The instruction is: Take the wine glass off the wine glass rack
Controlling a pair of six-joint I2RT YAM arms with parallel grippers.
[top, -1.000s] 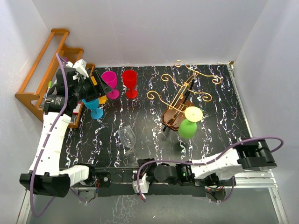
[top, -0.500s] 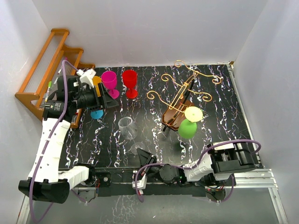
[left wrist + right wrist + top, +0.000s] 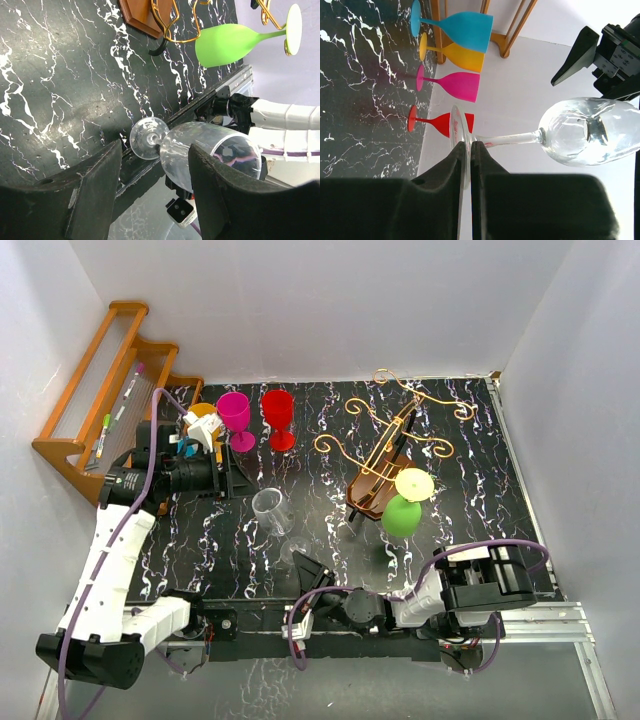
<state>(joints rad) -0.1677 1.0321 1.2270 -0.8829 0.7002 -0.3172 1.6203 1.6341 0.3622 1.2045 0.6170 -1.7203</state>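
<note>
The wine glass rack (image 3: 385,462), a violin-shaped brown stand with gold wire arms, stands right of centre. A green wine glass (image 3: 403,513) hangs from it; both also show in the left wrist view, the glass (image 3: 225,45) and the rack (image 3: 142,12). My right gripper (image 3: 305,568) is shut on the foot of a clear wine glass (image 3: 272,512) and holds it tilted above the table; the right wrist view (image 3: 469,145) shows the pinch. My left gripper (image 3: 238,477) is open, facing the clear glass (image 3: 200,150), whose bowl shows between its fingers (image 3: 95,190).
An orange-brown stepped shelf (image 3: 90,410) stands at the back left. Pink (image 3: 236,410), red (image 3: 278,405), orange (image 3: 205,415) and blue (image 3: 465,27) glasses stand beside it. White walls close in on three sides.
My left arm has swung away from the shelf toward the clear glass. My right arm has moved up and forward, and the clear glass in its grip has shifted slightly.
</note>
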